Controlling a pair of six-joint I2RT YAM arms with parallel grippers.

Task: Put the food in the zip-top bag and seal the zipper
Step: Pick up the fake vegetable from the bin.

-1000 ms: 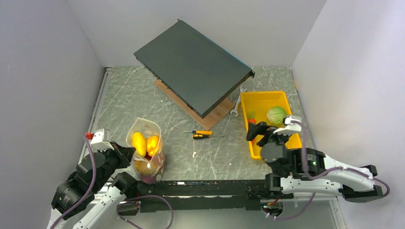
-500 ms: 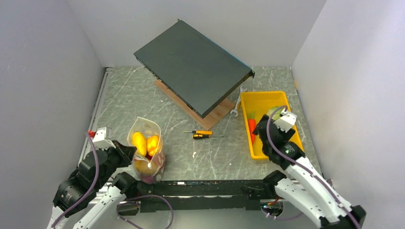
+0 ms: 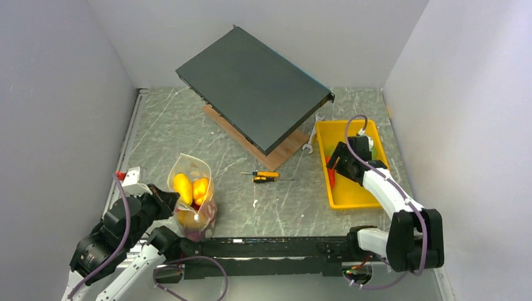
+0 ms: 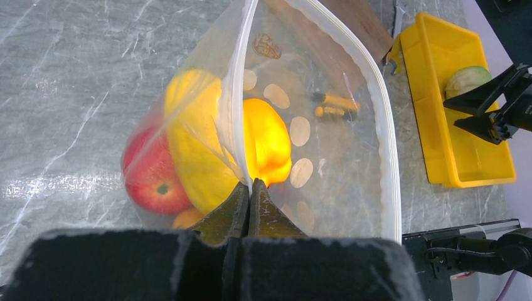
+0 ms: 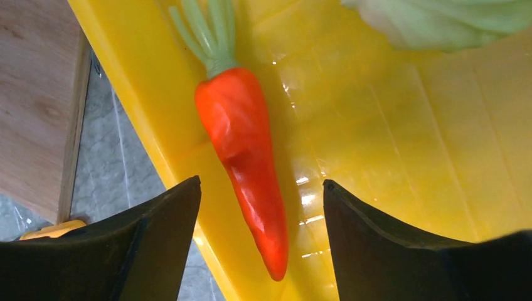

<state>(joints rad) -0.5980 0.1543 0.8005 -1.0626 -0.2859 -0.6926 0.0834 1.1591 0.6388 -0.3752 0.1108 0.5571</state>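
Carrot (image 5: 241,144) lies in the yellow tray (image 5: 389,144) at the right of the table (image 3: 188,132), close to the tray's left wall, with the green cabbage (image 5: 439,22) nearby in the same tray. The right gripper (image 5: 260,188) hangs over the carrot, its jaws spread wide to either side of it. At the near left, the left gripper (image 4: 249,188) is clenched on the zipper (image 4: 236,106) of the zip-top bag (image 4: 339,144), whose mouth gapes open; two yellow pieces (image 4: 266,138) and a red piece (image 4: 147,175) sit inside.

Orange-red carrot (image 5: 248,157), yellow tray (image 5: 389,157), white-dotted clear bag (image 4: 339,157)
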